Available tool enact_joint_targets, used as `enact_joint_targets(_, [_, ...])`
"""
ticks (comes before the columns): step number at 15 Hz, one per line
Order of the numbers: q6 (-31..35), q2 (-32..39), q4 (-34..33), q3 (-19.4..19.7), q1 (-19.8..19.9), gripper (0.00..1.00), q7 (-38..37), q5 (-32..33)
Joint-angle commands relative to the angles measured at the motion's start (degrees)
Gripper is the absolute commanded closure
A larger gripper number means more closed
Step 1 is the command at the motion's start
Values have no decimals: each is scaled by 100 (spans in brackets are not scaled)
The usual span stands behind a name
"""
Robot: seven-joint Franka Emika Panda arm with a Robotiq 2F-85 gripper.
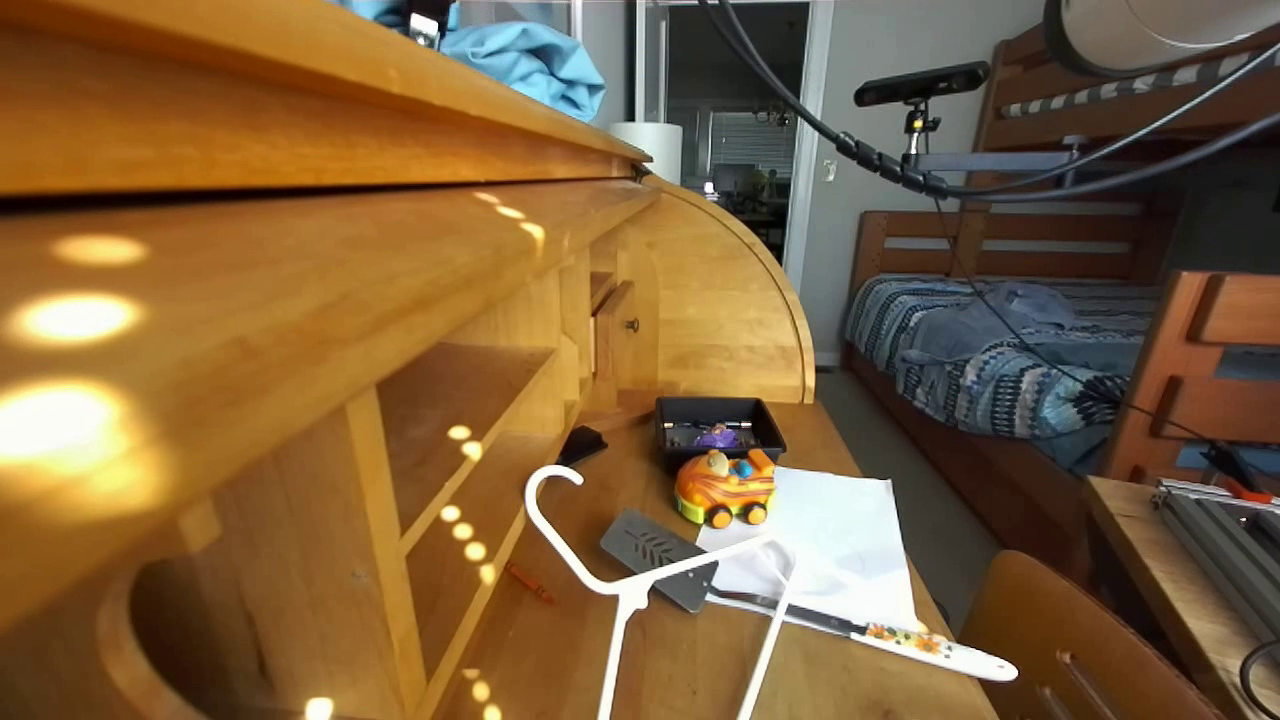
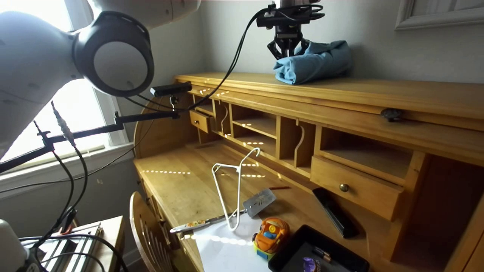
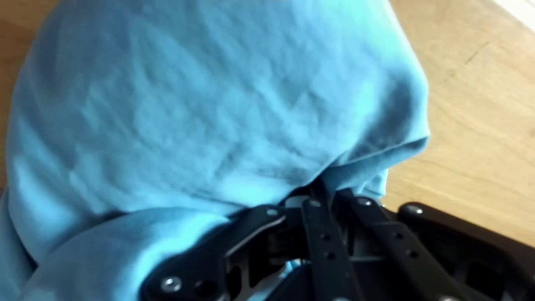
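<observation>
Black gripper, narrowed and pinching a fold of blue cloth (rumpled, loosely bundled) that lies on the desk's top. Below, on the writing surface: white hanger, spatula, orange toy car, black tray.

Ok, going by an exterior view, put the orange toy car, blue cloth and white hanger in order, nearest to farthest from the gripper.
1. Blue cloth: right at the gripper, on the top ledge.
2. White hanger: lower down, around mid desktop.
3. Orange toy car: also down there, closer to the camera, beside the black tray.
</observation>
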State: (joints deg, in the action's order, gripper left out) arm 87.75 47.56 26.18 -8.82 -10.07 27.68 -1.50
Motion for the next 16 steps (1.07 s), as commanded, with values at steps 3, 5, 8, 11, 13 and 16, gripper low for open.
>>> enact_joint_targets(3, [-205,-226,-59,152,-121,45,173,183])
enact_joint_targets(5, [-108,-391,-14,235,-188,31,157,300])
enact_joint_targets(8, [-9,-643,-33,372,-317,10,98,508])
enact_joint_targets(11, [95,-865,-50,517,-478,0,3,761])
enact_joint_targets(13, [48,-1006,-22,639,-580,0,-203,939])
enact_joint_targets(16, [-655,-1269,155,752,-607,0,-497,1048])
